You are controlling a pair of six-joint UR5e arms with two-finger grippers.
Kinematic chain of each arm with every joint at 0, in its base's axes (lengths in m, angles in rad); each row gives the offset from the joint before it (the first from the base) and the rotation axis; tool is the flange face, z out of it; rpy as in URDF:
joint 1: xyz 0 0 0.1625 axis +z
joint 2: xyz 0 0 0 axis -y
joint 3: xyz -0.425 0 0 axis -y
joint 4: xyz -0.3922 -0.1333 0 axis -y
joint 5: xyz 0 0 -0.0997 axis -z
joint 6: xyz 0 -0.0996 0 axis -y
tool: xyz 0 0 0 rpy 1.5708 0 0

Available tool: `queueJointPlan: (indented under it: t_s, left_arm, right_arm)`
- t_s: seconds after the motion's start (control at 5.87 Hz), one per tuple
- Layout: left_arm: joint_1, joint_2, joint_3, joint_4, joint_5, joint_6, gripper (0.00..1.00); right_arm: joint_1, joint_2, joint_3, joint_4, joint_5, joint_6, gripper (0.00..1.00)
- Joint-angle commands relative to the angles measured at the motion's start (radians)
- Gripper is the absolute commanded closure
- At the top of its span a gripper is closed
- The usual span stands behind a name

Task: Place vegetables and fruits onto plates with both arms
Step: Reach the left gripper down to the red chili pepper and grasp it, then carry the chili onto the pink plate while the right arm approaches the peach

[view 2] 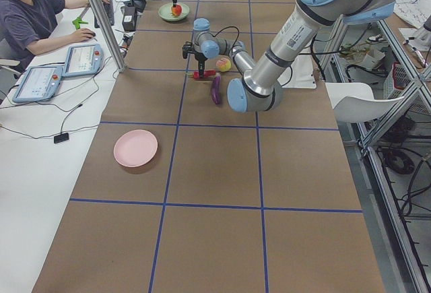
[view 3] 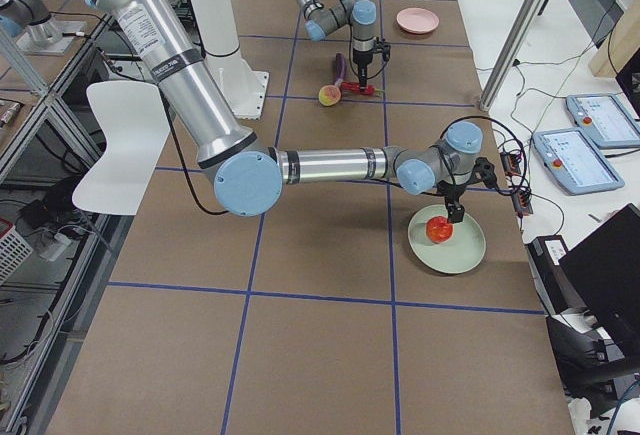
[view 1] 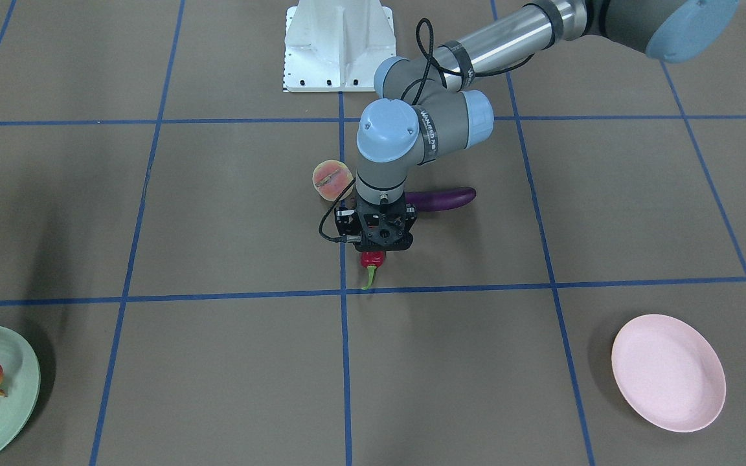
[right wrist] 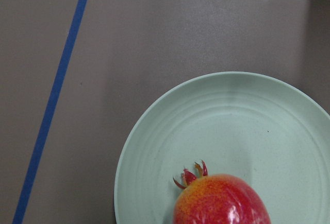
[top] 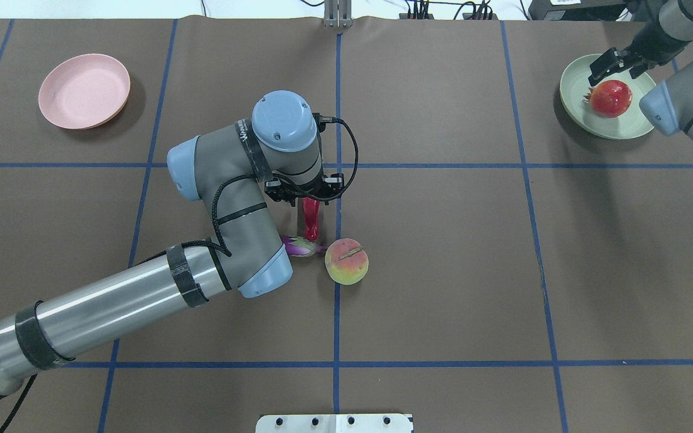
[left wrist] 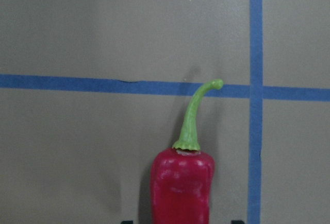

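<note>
Chili pepper (top: 310, 219) lies in the middle of the counter (top: 443, 270), right under the left pincer (view 1: 378, 246). Its long way runs near to far, and the green stem points to the far side. The left arm is much the nearer one. The left pincer is open. It has one finger on each side of the red body, with a small gap on both sides, so it does not seem to squeeze yet. The peach (top: 346, 260) and the eggplant (view 1: 444, 199) lie just beside the chili, on its near side. The pink plate (top: 85, 99) sits empty at the far left. The right pincer (top: 616, 67) is open too, just above the pomegranate (top: 611, 97) on the green plate (top: 587, 114) at the far right.
</note>
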Motion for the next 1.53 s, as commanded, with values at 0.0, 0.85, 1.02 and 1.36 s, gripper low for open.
queueJointPlan:
  t_s: [0.0,0.85,1.02,1.36]
  left_arm:
    - [0.002,0.0,0.002,0.006,-0.001,0.001,0.48]
    - [-0.164,0.003,-0.034,0.016,-0.097,0.094,1.0]
    - [-0.232,0.009,-0.03,0.022,-0.099,0.222,1.0]
    - [-0.364,0.059,-0.016,0.078,-0.115,0.484,1.0]
  right_arm:
    - [0.0,-0.002,-0.002,0.0,0.0,-0.001,0.0]
    - [-0.011,-0.005,0.0,0.003,0.0,-0.001,0.0]
    - [-0.02,-0.002,0.009,0.003,0.0,0.028,0.0]
    - [-0.067,0.006,0.092,0.002,-0.002,0.179,0.0]
